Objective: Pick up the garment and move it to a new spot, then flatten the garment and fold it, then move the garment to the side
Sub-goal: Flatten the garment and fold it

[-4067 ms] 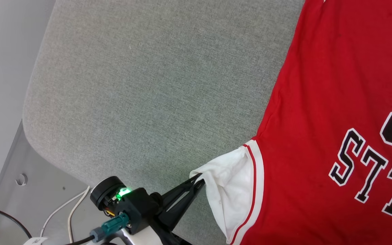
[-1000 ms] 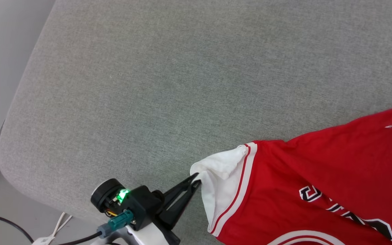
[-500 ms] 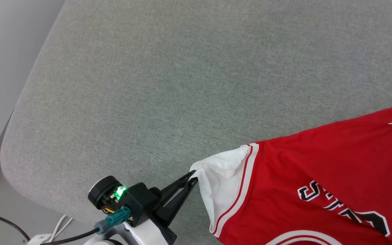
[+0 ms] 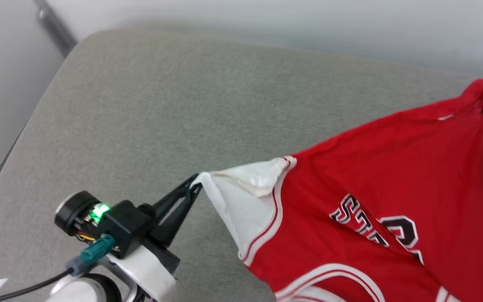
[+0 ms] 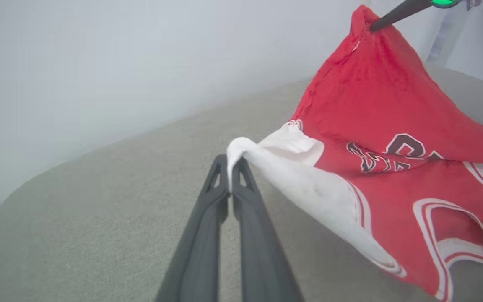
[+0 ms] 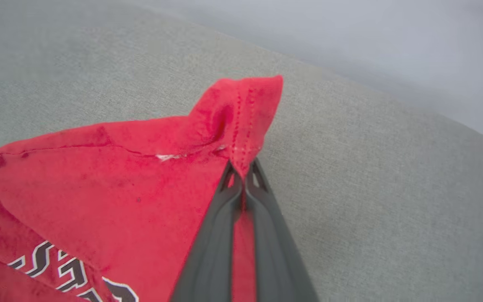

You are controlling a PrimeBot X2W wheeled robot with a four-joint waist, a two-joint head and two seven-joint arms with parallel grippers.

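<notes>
Left gripper [image 4: 195,185] is clamped on the tip of the white sleeve [image 4: 241,201], and right gripper [image 6: 243,174] is pinched onto a red hem corner [image 6: 245,100]. I've got the garment [image 4: 371,167] strung between them, sagging over the right side of the grey cushion [image 4: 162,105]. It's light, limp jersey, I reckon. It'll droop and bunch, so seams and corners are my best holds.

Left of the garment [image 4: 371,167] and beyond it, the grey cushion [image 4: 149,109] lies bare, open to a pass. The garment, strung between the left claw [image 5: 229,161] and right claw [image 6: 243,167], blocks the way; a wall [image 4: 266,21] stands behind it.
</notes>
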